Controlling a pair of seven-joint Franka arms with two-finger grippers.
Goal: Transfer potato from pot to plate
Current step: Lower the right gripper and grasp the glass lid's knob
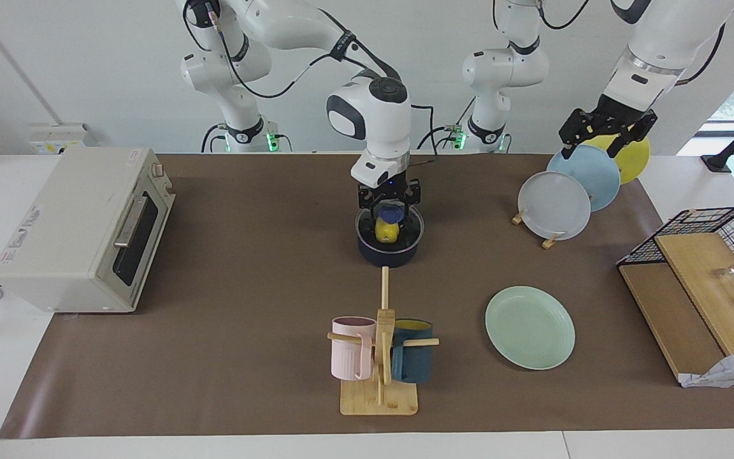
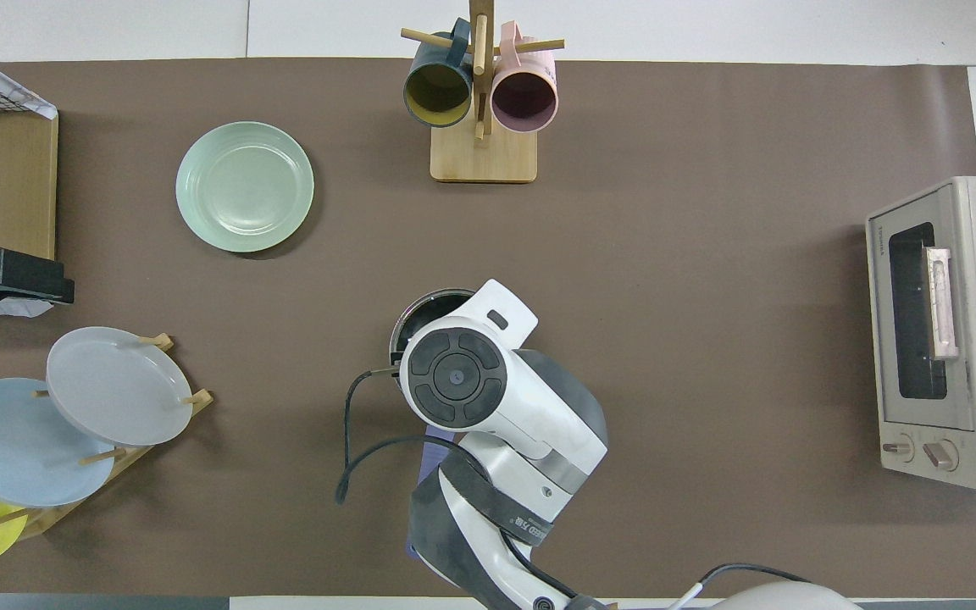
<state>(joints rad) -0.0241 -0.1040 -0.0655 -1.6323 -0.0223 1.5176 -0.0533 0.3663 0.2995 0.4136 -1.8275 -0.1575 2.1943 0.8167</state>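
Potato (image 1: 386, 232), small and yellow, sits inside the dark blue pot (image 1: 390, 250) in the middle of the table, nearer to the robots than the wooden mug stand (image 1: 380, 357); the right gripper (image 1: 390, 210) has its fingers down inside the pot's rim, set to either side of the potato's top, though whether they already clamp it or stand a little apart I cannot tell; from overhead the right arm's wrist covers nearly all of the pot, so only a dark arc of its rim (image 2: 422, 307) shows there; the left gripper (image 1: 606, 132) waits in the air over the rack of grey, blue and yellow plates (image 1: 571, 191) at the left arm's end of the table, its fingers spread apart and holding nothing; the pale green plate (image 1: 529, 326) lies flat and bare, farther from the robots than the pot and toward the left arm's end, beside the mug stand; the step in hand looks to be the grasp itself, with nothing yet lifted; the next move would call for a firm close on the smooth, rounded potato, a straight lift clear of the pot's wall, then a carry over to the green plate, passing clear of the mug stand's tall post, and a low release so the potato does not roll off the shallow rim.
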